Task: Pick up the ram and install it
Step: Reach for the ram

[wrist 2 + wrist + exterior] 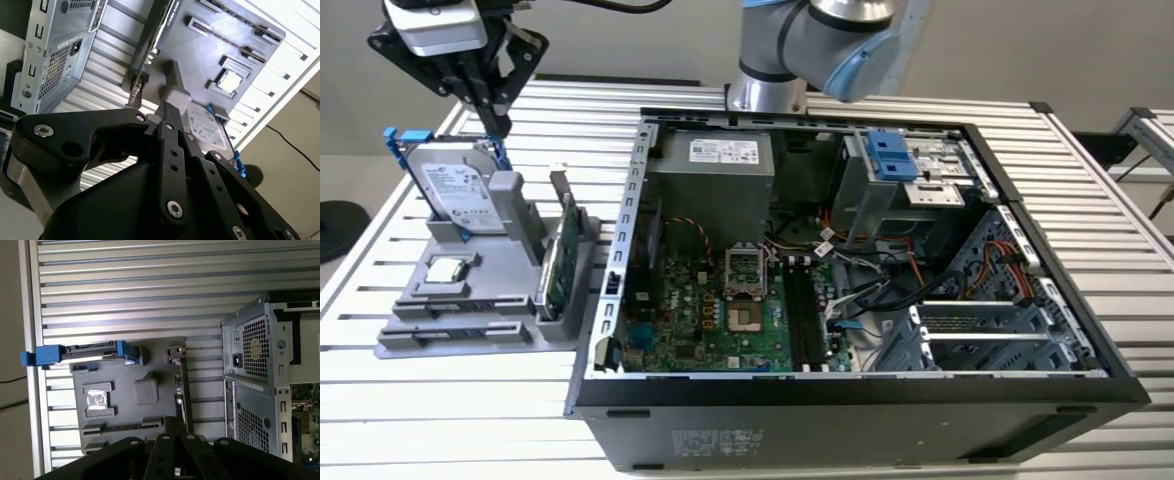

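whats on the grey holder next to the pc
The ram standing on edge, a blue-framed hard drive upright, a processor chip lying flat. The ram's lower edge is hidden inside the holder.

Slatted metal table (1107, 230), grey parts holder (467, 335), open computer case (854, 430)

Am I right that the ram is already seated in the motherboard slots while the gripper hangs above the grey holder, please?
Not quite: the ram stands on edge in the grey holder, outside the computer case, as the exterior view shows. The gripper does hang above that holder.
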You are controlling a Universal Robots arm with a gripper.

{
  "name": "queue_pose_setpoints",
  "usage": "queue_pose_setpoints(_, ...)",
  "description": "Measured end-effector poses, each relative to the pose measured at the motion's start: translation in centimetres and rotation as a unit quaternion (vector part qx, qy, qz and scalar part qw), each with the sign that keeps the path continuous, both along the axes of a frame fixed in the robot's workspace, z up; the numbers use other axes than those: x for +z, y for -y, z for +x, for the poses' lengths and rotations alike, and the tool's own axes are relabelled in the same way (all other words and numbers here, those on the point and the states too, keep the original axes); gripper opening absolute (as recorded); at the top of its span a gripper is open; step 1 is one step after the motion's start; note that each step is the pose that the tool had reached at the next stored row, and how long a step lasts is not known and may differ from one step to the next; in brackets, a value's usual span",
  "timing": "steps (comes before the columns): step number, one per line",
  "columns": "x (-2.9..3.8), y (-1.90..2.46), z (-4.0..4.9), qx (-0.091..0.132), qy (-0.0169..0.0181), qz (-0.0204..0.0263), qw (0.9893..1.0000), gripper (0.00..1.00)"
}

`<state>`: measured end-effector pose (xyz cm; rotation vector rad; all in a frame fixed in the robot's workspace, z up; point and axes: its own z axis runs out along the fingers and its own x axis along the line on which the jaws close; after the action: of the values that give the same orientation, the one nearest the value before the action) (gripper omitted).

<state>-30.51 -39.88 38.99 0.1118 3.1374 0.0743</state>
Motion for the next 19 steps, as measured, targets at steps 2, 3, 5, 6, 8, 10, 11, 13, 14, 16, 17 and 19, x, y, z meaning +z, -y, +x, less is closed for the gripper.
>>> queue_pose_setpoints(2,0.0,0.0,-0.11,0.0,0.0,0.0,1.0,0.0)
queue_pose_setpoints(3,0.0,0.0,-0.14,0.0,0.0,0.0,1.0,0.0)
queue_pose_setpoints(5,0.0,0.0,-0.2,0.0,0.0,0.0,1.0,0.0)
queue_pose_setpoints(6,0.0,0.0,-0.23,0.0,0.0,0.0,1.0,0.0)
queue_pose_setpoints(8,0.0,0.0,-0.24,0.0,0.0,0.0,1.0,0.0)
queue_pose_setpoints(10,0.0,0.0,-0.24,0.0,0.0,0.0,1.0,0.0)
queue_pose_setpoints(11,0.0,0.0,-0.24,0.0,0.0,0.0,1.0,0.0)
queue_pose_setpoints(13,0.0,0.0,-0.24,0.0,0.0,0.0,1.0,0.0)
queue_pose_setpoints(14,0.0,0.0,-0.24,0.0,0.0,0.0,1.0,0.0)
queue_pose_setpoints(16,0.0,0.0,-0.24,0.0,0.0,0.0,1.0,0.0)
queue_pose_setpoints(17,-0.01,0.0,-0.24,0.0,0.0,0.0,1.0,0.0)
queue_pose_setpoints(19,0.0,0.0,-0.24,0.0,0.0,0.0,1.0,1.0)
